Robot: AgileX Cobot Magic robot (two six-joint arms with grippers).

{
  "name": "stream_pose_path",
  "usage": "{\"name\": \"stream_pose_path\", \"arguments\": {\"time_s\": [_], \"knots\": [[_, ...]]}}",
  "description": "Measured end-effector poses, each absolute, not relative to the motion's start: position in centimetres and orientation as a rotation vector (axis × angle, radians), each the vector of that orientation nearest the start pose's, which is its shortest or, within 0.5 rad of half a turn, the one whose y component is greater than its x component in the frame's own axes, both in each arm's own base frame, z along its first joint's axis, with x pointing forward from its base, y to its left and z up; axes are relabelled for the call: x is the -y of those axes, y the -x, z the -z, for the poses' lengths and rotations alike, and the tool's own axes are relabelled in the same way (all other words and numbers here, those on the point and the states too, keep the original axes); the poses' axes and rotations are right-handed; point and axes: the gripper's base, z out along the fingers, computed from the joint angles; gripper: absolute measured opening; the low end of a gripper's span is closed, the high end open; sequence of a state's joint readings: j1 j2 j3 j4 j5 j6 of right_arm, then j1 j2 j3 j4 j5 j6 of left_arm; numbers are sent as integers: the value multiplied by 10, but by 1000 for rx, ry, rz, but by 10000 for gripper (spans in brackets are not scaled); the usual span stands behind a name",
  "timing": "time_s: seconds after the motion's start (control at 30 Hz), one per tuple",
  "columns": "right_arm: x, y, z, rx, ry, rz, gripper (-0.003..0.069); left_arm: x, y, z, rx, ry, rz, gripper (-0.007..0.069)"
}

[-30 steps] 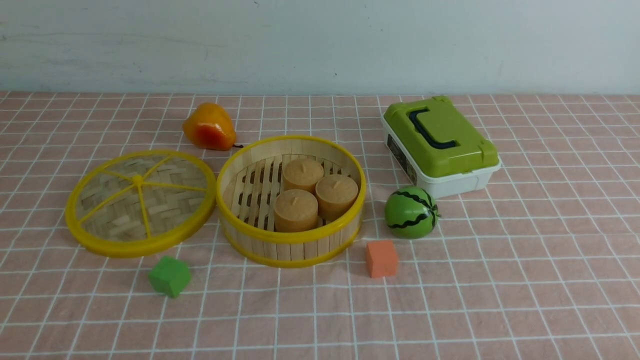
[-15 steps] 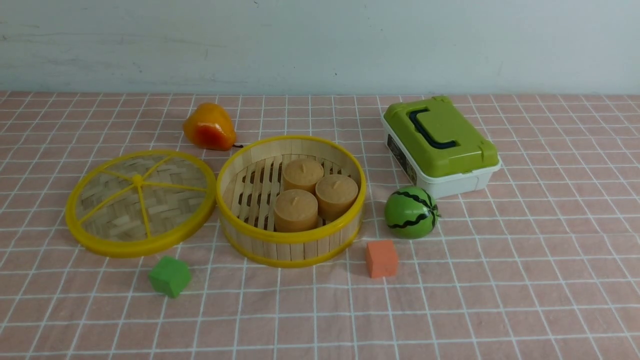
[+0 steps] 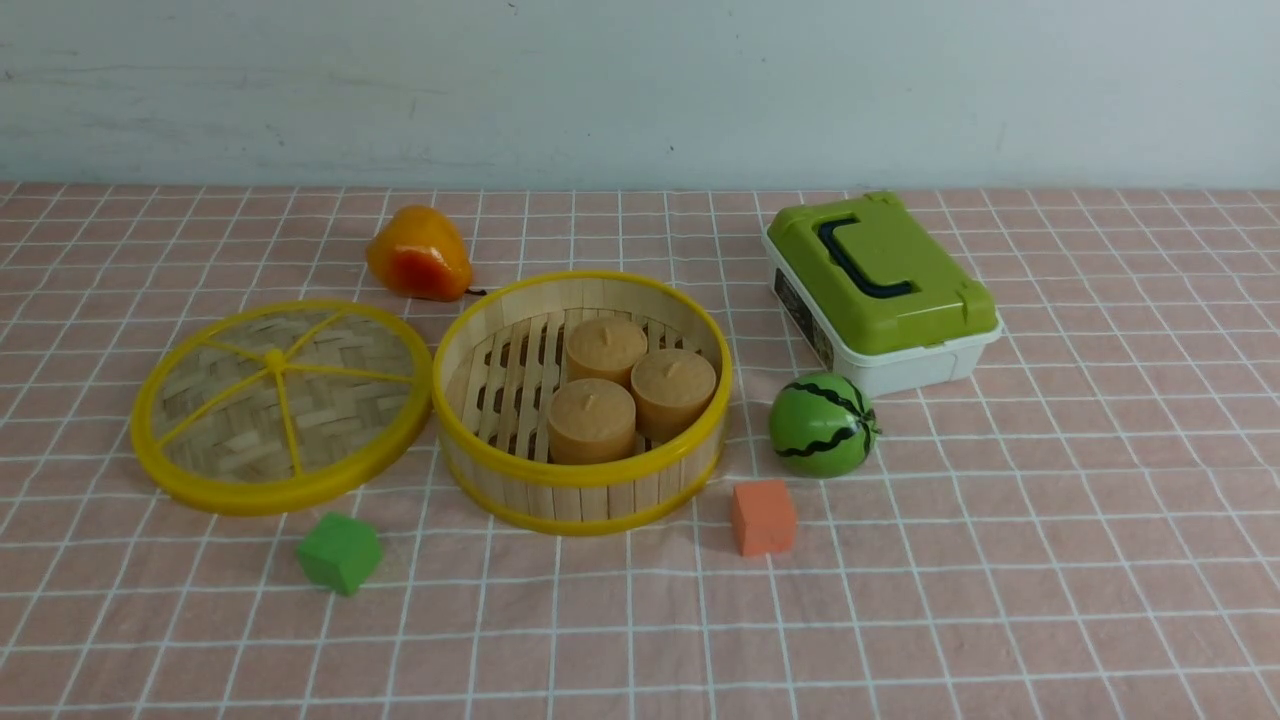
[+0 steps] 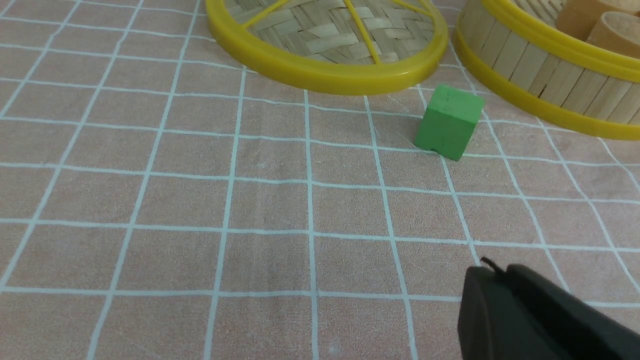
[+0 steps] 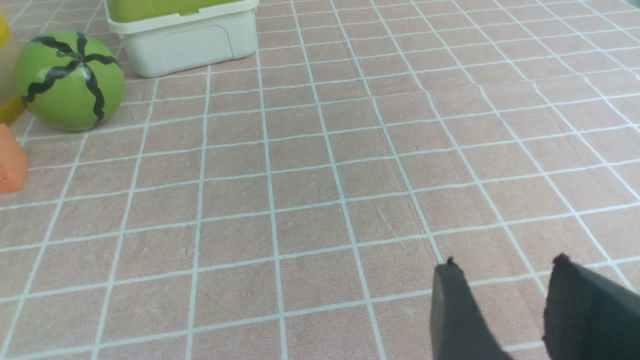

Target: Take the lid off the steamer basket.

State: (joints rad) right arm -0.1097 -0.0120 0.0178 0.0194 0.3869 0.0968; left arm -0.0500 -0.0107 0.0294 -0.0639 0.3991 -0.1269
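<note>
Lid [image 3: 283, 405] flat beside open steamer basket [image 3: 583, 495] — left jaws together, right parted.

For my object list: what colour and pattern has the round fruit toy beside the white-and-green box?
The toy watermelon is green with wavy black stripes, clearest in the right wrist view.

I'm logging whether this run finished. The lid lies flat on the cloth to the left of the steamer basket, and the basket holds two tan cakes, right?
Nearly. The lid does lie flat on the cloth, left of the steamer basket, but the front view shows three tan cakes inside, not two.
</note>
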Motion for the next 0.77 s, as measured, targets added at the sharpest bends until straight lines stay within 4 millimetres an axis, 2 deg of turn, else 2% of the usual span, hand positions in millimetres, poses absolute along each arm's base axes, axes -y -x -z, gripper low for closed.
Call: {"name": "stream_pose_path", "arguments": {"time_s": [0.77], "knots": [[5, -52, -173, -1865, -205, -10, 241, 5, -52, -168, -1901, 112, 184, 38]]}}
